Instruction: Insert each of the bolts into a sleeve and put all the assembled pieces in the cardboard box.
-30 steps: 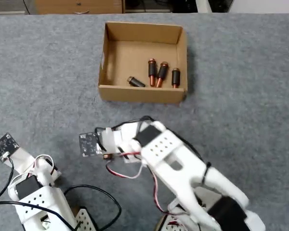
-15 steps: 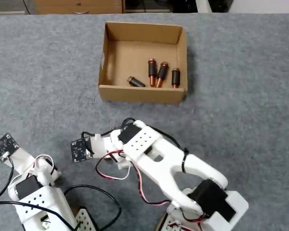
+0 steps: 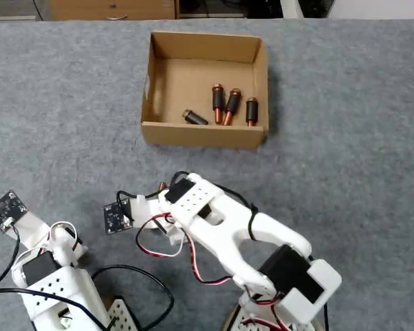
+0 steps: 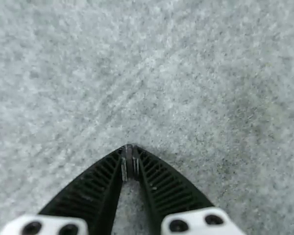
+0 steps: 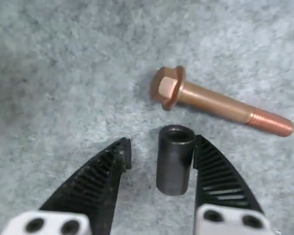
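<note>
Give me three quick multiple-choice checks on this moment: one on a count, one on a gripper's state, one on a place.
1. How many pieces lie in the cardboard box?
A. Two. B. Six. C. Four.

2. How is the left gripper?
A. Shut, holding nothing. B. Wide open. C. Clamped on the box wall.

3. Where is the dark sleeve?
A. In the box. B. Standing between the right gripper's fingers. C. In the left gripper.

Answers:
1 C: the high view shows four pieces on the box floor.
2 A: its tips meet over bare mat.
3 B: the right wrist view shows it on end between the open fingers, with the loose bolt lying beside it.
</note>
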You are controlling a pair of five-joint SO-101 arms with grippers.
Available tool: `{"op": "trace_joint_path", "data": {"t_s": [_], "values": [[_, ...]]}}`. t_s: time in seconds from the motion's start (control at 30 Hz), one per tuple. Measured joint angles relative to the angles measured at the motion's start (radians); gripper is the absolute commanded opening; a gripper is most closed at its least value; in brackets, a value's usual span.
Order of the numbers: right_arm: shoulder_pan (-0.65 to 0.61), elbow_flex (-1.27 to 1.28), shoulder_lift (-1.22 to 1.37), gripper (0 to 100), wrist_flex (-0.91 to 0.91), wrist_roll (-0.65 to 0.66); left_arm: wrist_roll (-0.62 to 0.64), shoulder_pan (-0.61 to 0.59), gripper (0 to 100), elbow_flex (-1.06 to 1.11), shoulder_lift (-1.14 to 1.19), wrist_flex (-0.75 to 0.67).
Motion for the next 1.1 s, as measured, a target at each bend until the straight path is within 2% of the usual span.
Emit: {"op": "trace_joint_path", "data": {"t_s": [0.67, 0.73, 0.9, 1.1], "values": [[0.060, -0.032, 0.052, 20.5, 0.003, 0.043, 0.000, 0.000, 2, 0.000, 0.000, 0.000], [0.071, -0.032, 0.054, 17.8, 0.005, 0.049, 0.000, 0.000, 2, 0.000, 0.000, 0.000], [0.094, -0.048, 0.057, 0.0, 0.003, 0.064, 0.000, 0.000, 2, 0.000, 0.000, 0.000], [0.124, -0.048, 0.058, 0.2, 0.003, 0.068, 0.000, 0.000, 2, 0.000, 0.000, 0.000]]}}
